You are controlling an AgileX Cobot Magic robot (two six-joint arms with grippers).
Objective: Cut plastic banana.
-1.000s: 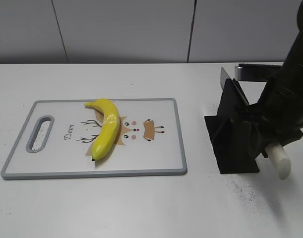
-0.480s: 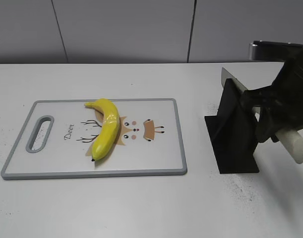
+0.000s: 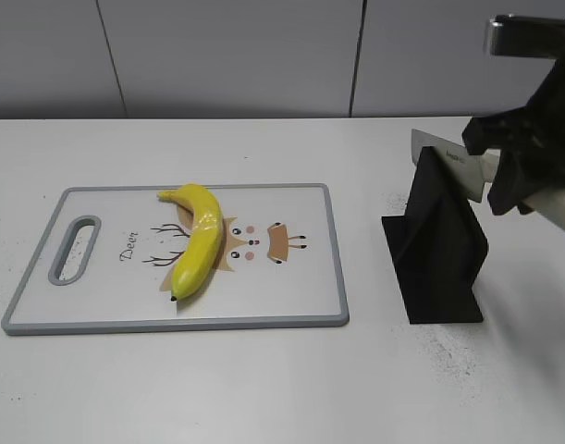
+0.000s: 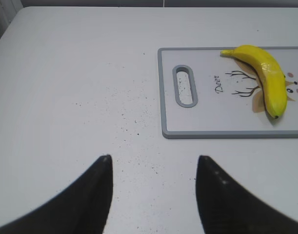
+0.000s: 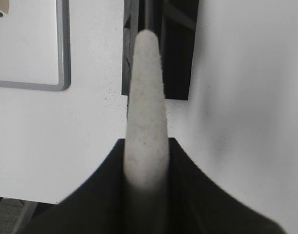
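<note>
The plastic banana (image 3: 197, 239) lies on the cutting board (image 3: 337, 277), near its middle, dark tip toward the front; it also shows in the left wrist view (image 4: 268, 80). My right gripper (image 3: 515, 176) is shut on the white handle (image 5: 146, 97) of a knife. The knife's silver blade (image 3: 446, 157) rests at the top of the black knife holder (image 3: 439, 250). My left gripper (image 4: 153, 163) is open and empty over bare table, left of the board (image 4: 161, 97). It is out of the exterior view.
The black knife holder (image 5: 161, 48) stands right of the board on the white table. A grey wall runs along the table's far edge. The board's handle slot (image 3: 74, 248) is at its left end. Dark specks dot the table around the holder.
My right gripper has risen and moved right with the knife handle. The blade has slid up out of the holder. The banana and board have not moved.
</note>
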